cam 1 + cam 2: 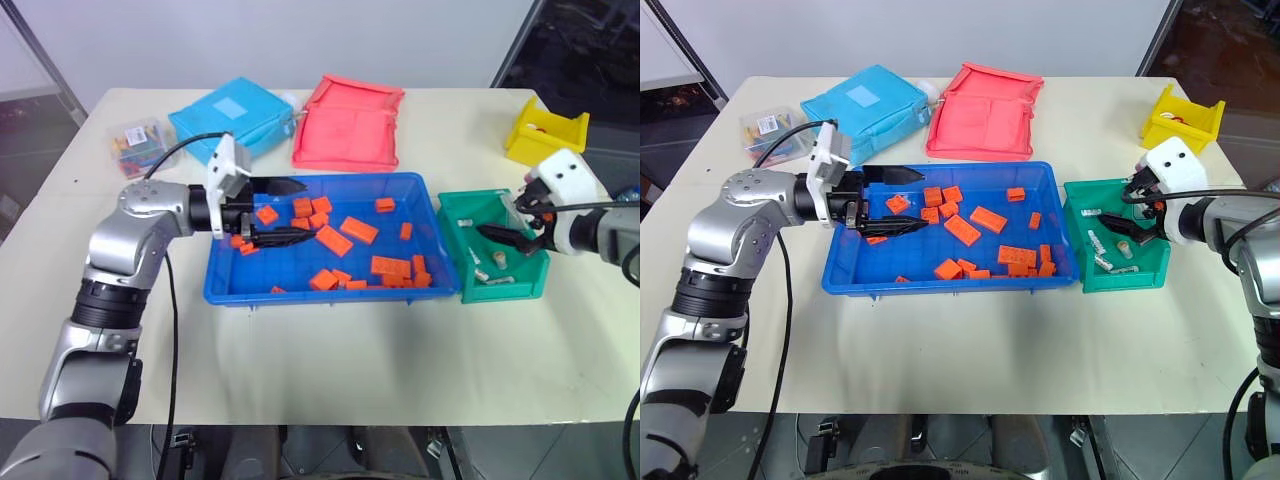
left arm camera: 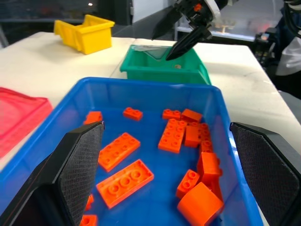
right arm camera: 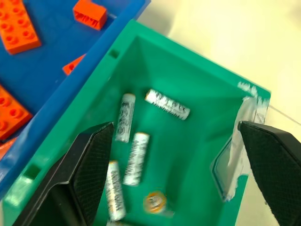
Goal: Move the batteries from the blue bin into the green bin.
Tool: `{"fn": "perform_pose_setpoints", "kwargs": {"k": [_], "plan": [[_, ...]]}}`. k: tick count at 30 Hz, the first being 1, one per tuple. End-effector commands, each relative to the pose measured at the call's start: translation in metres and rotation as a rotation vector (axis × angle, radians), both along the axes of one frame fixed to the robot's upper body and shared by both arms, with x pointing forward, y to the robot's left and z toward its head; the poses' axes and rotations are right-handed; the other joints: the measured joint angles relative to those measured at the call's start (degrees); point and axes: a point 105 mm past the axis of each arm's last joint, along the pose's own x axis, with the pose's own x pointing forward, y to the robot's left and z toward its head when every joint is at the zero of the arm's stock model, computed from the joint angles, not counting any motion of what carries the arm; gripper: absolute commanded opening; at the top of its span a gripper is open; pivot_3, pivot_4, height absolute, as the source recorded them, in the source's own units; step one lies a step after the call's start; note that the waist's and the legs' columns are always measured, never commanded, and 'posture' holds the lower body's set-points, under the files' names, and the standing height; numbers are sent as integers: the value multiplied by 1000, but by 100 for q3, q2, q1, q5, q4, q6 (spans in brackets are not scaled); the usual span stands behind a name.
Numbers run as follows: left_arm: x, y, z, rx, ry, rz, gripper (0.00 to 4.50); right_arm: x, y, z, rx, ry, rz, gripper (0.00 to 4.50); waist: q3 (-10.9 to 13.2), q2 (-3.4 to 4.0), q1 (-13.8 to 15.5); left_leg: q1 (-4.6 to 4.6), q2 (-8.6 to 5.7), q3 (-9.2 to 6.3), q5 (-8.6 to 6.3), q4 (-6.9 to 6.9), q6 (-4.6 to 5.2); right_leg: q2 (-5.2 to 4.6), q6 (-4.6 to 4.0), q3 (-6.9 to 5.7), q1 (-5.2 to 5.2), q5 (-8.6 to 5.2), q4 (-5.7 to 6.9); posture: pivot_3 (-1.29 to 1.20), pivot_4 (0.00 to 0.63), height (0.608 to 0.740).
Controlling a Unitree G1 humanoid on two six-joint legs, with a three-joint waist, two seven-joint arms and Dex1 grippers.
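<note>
Overall, the blue bin [image 1: 225,283] sat mid-table w/ the green bin [image 1: 1146,267] touching its right end. The batteries [image 3: 136,157] lay inside the green bin: four slim silvery cylinders on its floor, three close together, one set apart nearer the far wall, plus a small round orange-tinted item [image 3: 154,202] beside them, type unclear. No battery could be made out among the orange blocks [image 2: 124,176] scattered over the blue bin's floor.

Right gripper [image 1: 1127,222] hung over the green bin, fingers spread wide, nothing between them; the wrist view looked at a slant into the bin past both pads [image 3: 93,165]. Left gripper [image 1: 280,212] reached in level from the blue bin's left side, above the blocks, jaws parted, empty, not touching any block as far as visible.

Elsewhere on the table [image 1: 330,360]: yellow bin [image 1: 545,128] at far right, well apart from the green one; red tray-like pouch [image 1: 348,122] and light-blue pouch [image 1: 232,116] behind the blue bin; small clear box [image 1: 137,143] w/ mixed coloured contents at far left.
</note>
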Motion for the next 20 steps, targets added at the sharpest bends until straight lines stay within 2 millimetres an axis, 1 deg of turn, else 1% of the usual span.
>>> {"fn": "perform_pose_setpoints", "kwargs": {"k": [1, 4, 5, 7, 10, 12, 15, 18, 20], "plan": [[6, 22, 26, -53, -112, 132, 4500, 15, -12, 26, 13, -139, -53, 4432, 0, 0, -3, 0, 0, 0, 0, 0, 0, 0, 0, 1, -1, 0, 0, 0, 150, 740], [15, 54, 40, -98, -170, 304, 4500, 27, -33, 43, 53, -253, -136, 4432, 0, 0, -1, 1, 0, -2, 0, 1, 0, 1, 0, -1, -1, 0, 2, 0, 150, 740], [17, 64, 43, -106, -182, 358, 4500, 29, -42, 45, 60, -266, -174, 4432, 0, 0, -5, 0, 0, 1, 0, 1, 0, 0, 0, 1, -1, 0, 2, 0, 150, 740], [18, 89, 45, -101, -203, 480, 4500, 31, -64, 45, 12, -267, -251, 4432, 0, 1, 3, 0, -1, 4, 0, -2, 0, -3, 0, 2, -3, 0, 2, 0, 150, 740], [10, 130, 42, -66, -229, 654, 4500, 29, -90, 45, -9, -266, -327, 4432, 1, 1, 5, 0, -1, 5, 0, -8, 0, -4, 0, 1, -5, 0, -1, 0, 150, 740], [0, 155, 37, -42, -228, 760, 4500, 25, -107, 39, -33, -255, -372, 4432, 1, 2, 3, 0, -1, 9, 0, -10, 0, -8, 0, 2, -5, 0, -5, 0, 150, 740], [-17, 186, 29, -22, -215, 890, 4500, 20, -127, 27, -55, -235, -430, 4432, 1, 2, 0, 0, -2, 14, 0, -7, 0, -13, 0, 2, -4, 0, -6, 0, 150, 740], [-32, 208, 18, -27, -197, 1004, 4500, 18, -140, 9, -57, -213, -467, 4432, 1, 2, -1, 5, -2, 16, 0, -7, 0, -13, 0, 2, -1, 0, -6, 0, 150, 740], [-39, 217, 11, -51, -186, 1067, 4500, 20, -141, -2, -47, -219, -470, 4432, 1, 2, -2, 7, -1, 16, 0, -7, 0, -13, 0, 2, 0, 0, -5, 0, 150, 740]]}}
